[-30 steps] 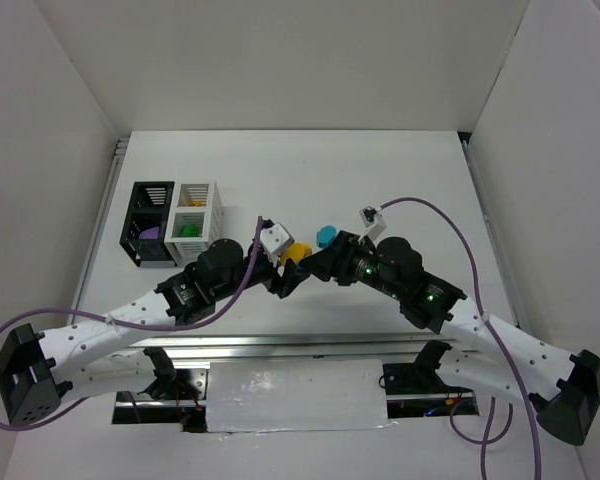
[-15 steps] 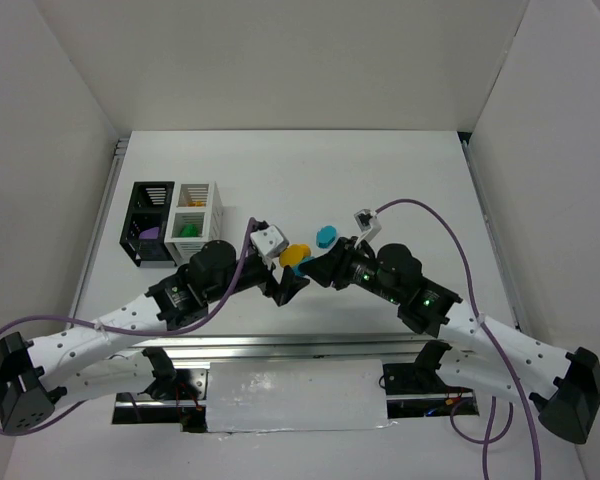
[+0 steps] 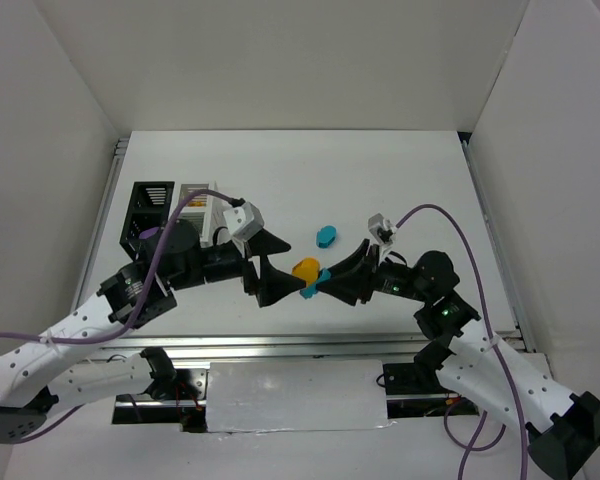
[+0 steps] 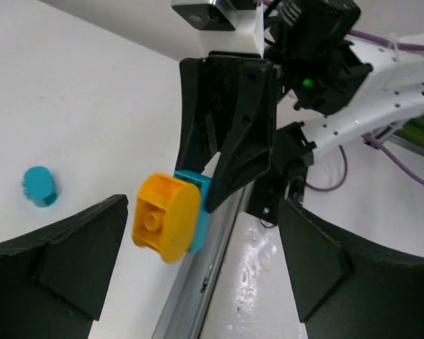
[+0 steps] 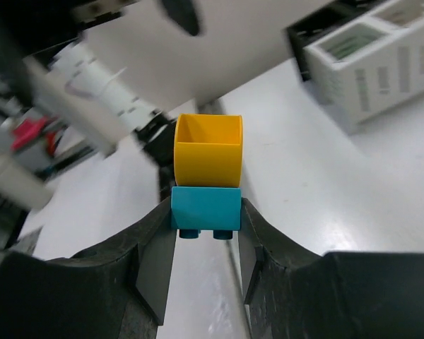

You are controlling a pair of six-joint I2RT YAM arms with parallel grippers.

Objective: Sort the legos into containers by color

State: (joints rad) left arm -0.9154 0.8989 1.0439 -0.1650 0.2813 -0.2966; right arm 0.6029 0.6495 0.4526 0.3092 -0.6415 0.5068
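So the right claw is now clamped on the teal brick, with the yellow brick stuck on top. The left claw just let go and is spread wide. Handover's done, I guess. The pair hangs well right of the white box, still joined and unsorted.

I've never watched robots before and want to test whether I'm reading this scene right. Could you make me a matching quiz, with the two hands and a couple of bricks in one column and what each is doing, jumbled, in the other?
Column one:
1. left hand
2. right hand
3. yellow brick
4. loose teal brick

Column two:
A. lying alone on the table
B. open, holding nothing
C. shut on the held teal brick
D. sitting on top of the held teal brick

Pairs: 1-B, 2-C, 3-D, 4-A
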